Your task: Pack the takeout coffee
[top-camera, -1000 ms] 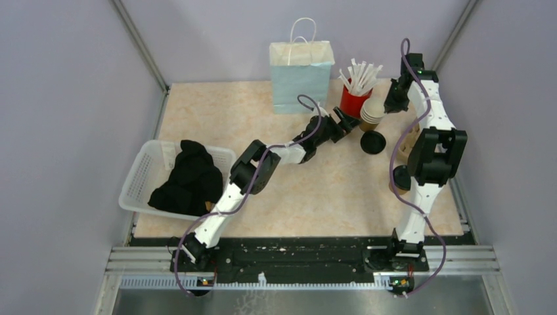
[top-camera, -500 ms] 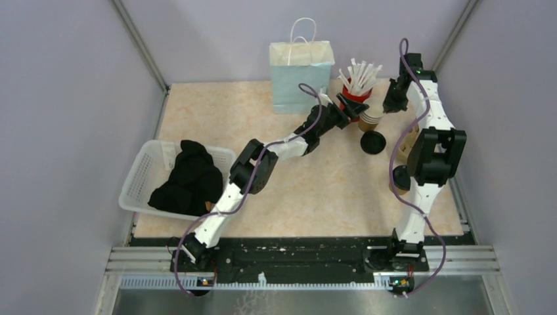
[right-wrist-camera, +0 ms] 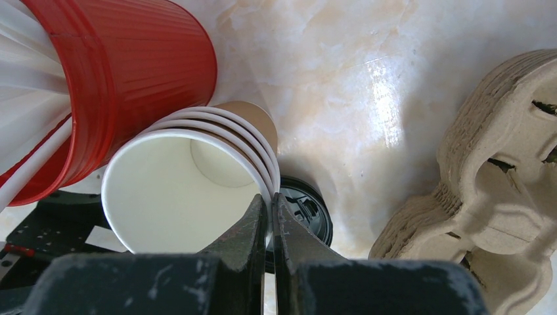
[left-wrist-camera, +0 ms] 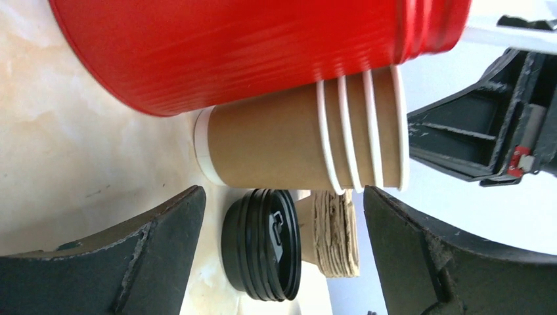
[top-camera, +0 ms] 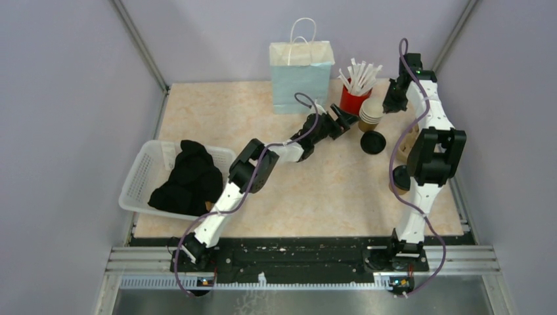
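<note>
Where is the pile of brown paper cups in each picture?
Top external: the stack of brown cups stands right of centre, far back, beside the red cup.
Left wrist: centre, seen sideways, under the red cup.
Right wrist: lower left, seen from above, white inside.
Shared landmark: the red cup next to the stack.

1. Top view: you've got even, soft light from overhead, sharp pic, only faint shadows on the table (top-camera: pixel 328 190).
2. Left wrist: red cup (left-wrist-camera: pixel 263 52) smeared at 12 o'clock; bg blown white at 3 o'clock.
3. Right wrist: glare on table at 1 o'clock; paper cups (right-wrist-camera: pixel 171 190) bright white inside; foreground at 6 o'clock soft.
</note>
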### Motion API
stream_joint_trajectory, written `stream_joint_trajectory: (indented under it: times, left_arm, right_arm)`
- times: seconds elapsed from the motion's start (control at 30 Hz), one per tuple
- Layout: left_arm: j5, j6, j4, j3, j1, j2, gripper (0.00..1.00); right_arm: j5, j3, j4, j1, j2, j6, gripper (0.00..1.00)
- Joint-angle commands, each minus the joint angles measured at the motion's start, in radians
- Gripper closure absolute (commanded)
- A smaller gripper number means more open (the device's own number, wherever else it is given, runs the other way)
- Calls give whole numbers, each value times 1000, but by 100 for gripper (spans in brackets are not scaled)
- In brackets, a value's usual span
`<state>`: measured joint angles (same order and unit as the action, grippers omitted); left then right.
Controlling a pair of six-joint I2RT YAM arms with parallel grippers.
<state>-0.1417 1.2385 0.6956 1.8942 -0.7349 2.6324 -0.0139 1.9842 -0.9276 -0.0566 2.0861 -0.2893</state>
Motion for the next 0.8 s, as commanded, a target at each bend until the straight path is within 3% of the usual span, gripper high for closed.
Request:
stream_joint_trajectory:
  times: [0.0,0.2,0.53,0.77]
  left_arm:
    - [-10,9,81,70,7,-13,5]
    - [-13,22,46,114,5,13,2]
    - [-10,34,24,143,4,39,17]
    - [-3,35,6,167,3,50,17]
  right_arm:
    - [2,25,0,13,1,-3,100]
    - [6,20,-1,13,5,-3,100]
    - [11,20,-1,15,6,-5,100]
    - [11,18,-1,14,5,-2,100]
